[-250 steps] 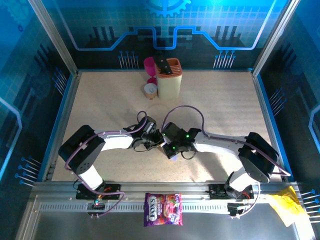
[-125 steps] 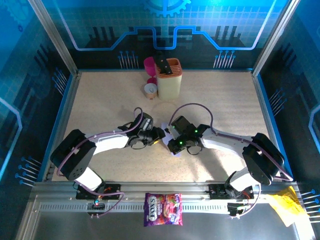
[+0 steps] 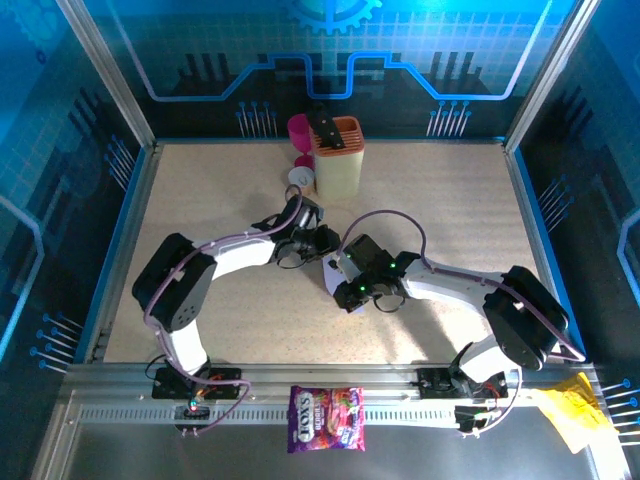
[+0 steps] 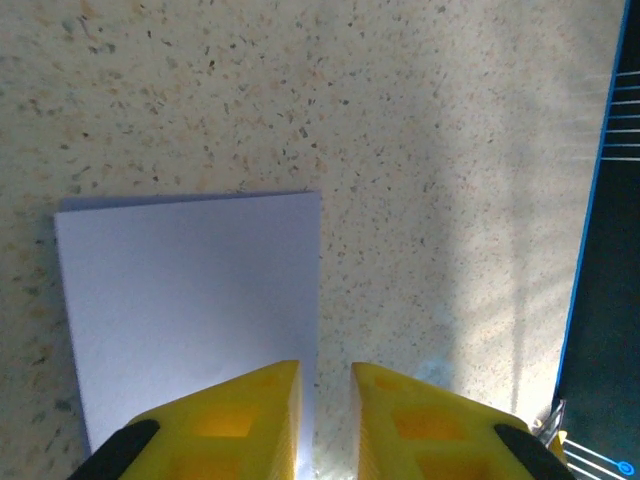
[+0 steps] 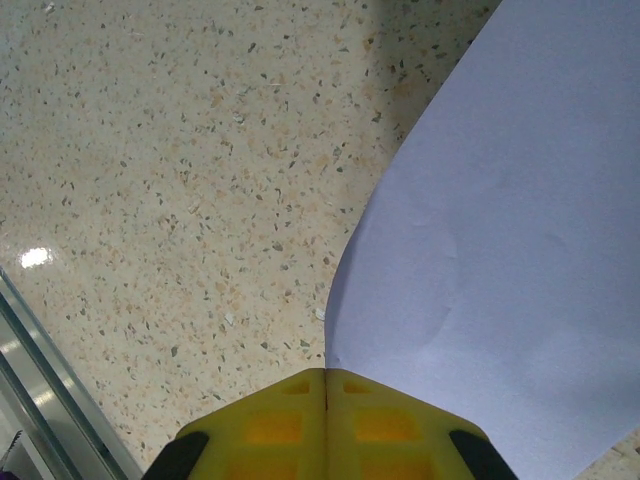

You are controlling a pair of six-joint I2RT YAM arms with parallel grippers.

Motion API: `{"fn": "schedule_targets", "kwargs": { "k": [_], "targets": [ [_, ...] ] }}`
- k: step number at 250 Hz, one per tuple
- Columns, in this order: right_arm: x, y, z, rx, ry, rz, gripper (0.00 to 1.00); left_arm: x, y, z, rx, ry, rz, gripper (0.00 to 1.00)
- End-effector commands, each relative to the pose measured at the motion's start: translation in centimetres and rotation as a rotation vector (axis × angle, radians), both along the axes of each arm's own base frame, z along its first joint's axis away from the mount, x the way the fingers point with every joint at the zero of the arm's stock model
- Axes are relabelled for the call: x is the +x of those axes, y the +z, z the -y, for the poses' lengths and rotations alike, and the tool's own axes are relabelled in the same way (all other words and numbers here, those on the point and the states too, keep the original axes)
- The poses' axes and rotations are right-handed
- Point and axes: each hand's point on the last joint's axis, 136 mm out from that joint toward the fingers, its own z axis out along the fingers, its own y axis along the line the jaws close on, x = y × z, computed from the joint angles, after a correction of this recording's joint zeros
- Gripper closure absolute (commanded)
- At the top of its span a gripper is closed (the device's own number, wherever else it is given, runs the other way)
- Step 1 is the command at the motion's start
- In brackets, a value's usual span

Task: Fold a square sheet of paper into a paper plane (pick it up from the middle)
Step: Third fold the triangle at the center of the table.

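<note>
The square sheet of paper point(image 3: 333, 272) is pale lilac and lies mid-table between my two grippers. In the left wrist view the paper point(image 4: 190, 300) lies flat as a rectangle with crisp edges. My left gripper point(image 4: 325, 400) hovers over its right edge, jaws a narrow gap apart, the left finger point(image 4: 250, 420) above the sheet. In the top view the left gripper point(image 3: 325, 243) sits just behind the sheet. My right gripper point(image 5: 327, 375) is shut, and the paper point(image 5: 500, 230) curves up from the table to its tips. From above, the right gripper point(image 3: 343, 283) is over the sheet's near side.
A cream and orange knife block point(image 3: 338, 158), a pink cup point(image 3: 299, 130) and a small round tin point(image 3: 299, 178) stand at the back. A printed sweets bag point(image 3: 327, 418) and yellow crumpled paper point(image 3: 570, 410) lie on the front rail. A blue wall edge point(image 4: 600, 200) shows on the right.
My left gripper has swung back and away from the right one, opening and then narrowing. The right gripper has stayed shut, shifting slightly right. More of the sheet shows between them.
</note>
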Motion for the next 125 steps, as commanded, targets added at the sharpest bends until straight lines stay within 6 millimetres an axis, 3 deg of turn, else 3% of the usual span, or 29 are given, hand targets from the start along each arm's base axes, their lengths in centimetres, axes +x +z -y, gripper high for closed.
{"fn": "schedule_targets", "kwargs": {
  "k": [1,92,125],
  "targets": [
    [-0.1,-0.3,0.1,0.007,0.015,-0.009,1.0,-0.4,-1.4,0.6,0.017,-0.07,-0.037,0.81],
    [1.0,-0.3,0.9,0.009,-0.001,-0.021,1.0,-1.0,-5.5,-0.5,0.129,-0.101,-0.085,1.0],
    [1.4,-0.6,1.3,-0.007,-0.009,-0.027,1.0,-1.2,-6.5,-0.8,0.153,-0.104,-0.098,1.0]
  ]
}}
